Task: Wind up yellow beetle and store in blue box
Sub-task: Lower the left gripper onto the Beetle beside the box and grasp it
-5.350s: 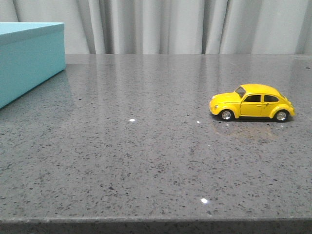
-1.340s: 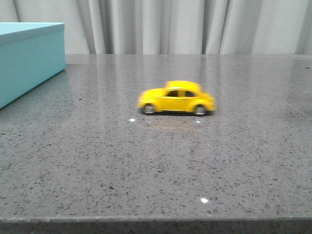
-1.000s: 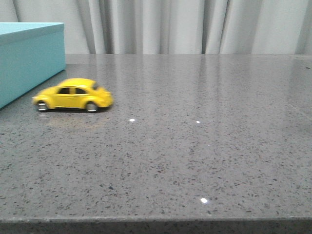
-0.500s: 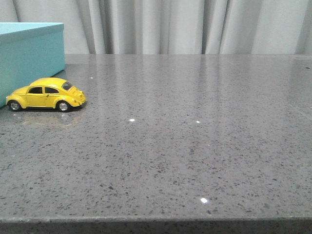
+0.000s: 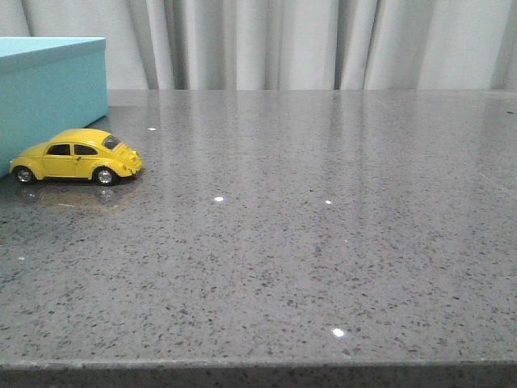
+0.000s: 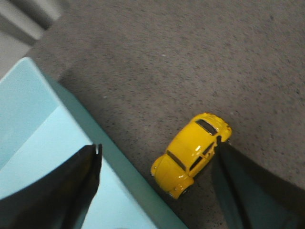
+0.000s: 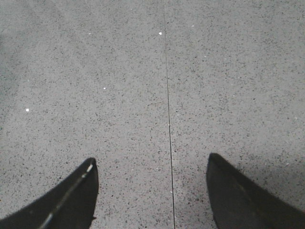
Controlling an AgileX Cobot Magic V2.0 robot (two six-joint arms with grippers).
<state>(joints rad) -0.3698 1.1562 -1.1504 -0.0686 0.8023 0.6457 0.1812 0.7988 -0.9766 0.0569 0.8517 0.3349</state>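
Observation:
The yellow beetle (image 5: 77, 156) stands on its wheels on the grey table at the far left, its nose against the side of the blue box (image 5: 48, 93). In the left wrist view the beetle (image 6: 193, 152) lies below my left gripper (image 6: 157, 148), which is open and empty, one finger over the open box (image 6: 43, 143) and the other finger beside the car's rear. My right gripper (image 7: 151, 164) is open and empty above bare table. Neither gripper shows in the front view.
The grey speckled table (image 5: 323, 242) runs to a front edge low in the front view. Grey curtains (image 5: 307, 44) hang behind it. A thin seam (image 7: 167, 109) crosses the table under the right gripper.
The beetle rolled from the right side of the table across to the left and came to rest against the blue box. It has not moved in the last half second.

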